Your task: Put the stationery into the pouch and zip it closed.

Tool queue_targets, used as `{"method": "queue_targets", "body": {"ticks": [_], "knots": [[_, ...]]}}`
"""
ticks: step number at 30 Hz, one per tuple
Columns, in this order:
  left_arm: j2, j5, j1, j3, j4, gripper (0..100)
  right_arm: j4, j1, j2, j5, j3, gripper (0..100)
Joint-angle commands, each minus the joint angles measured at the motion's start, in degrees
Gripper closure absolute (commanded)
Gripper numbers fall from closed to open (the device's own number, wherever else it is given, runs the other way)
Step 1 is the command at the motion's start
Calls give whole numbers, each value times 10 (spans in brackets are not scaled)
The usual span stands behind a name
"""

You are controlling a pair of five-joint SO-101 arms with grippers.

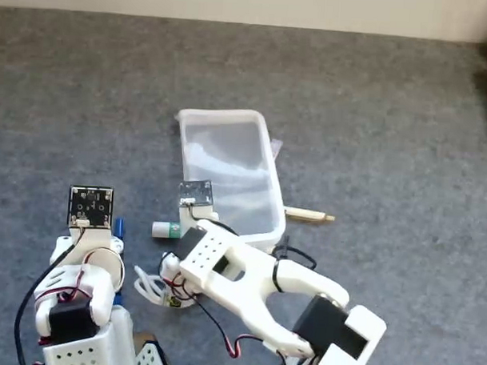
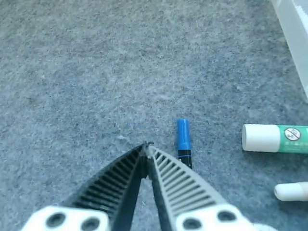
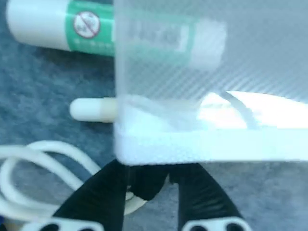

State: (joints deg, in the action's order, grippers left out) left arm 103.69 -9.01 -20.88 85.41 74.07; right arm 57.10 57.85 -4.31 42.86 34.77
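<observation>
We show a mottled blue-grey carpet [image 1: 374,99]. The pouch [image 1: 229,150] is frosted, translucent white. At its seven o'clock the glue stick [image 1: 166,229] is white with a green label; at its four o'clock lies a tan wooden stick [image 1: 309,216]. We mark the pen [image 2: 182,134] blue with a black band, the cord [image 3: 43,159] white, and the left gripper [image 2: 146,147] black and ribbed.

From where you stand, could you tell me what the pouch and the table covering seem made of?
The pouch looks like frosted, translucent plastic: the glue stick shows blurred through it. The table covering looks like grey felt or short-pile carpet, matte and fuzzy.
</observation>
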Motion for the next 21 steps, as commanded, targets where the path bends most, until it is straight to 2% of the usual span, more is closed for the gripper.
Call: {"method": "queue_targets", "body": {"ticks": [1, 5, 15, 19, 21], "knots": [[-8, 5, -7, -19, -5, 992, 3, -34, -19, -78, -2, 990], [-8, 5, -7, -20, -5, 992, 3, -78, 29, -135, 2, 995], [-8, 8, -2, -57, -9, 992, 23, -91, 248, -338, 99, 995], [-8, 9, 42, -87, -11, 989, 23, -103, 310, -389, 115, 995], [-8, 9, 72, -101, -10, 954, 23, -116, 332, -411, 116, 995]]}}
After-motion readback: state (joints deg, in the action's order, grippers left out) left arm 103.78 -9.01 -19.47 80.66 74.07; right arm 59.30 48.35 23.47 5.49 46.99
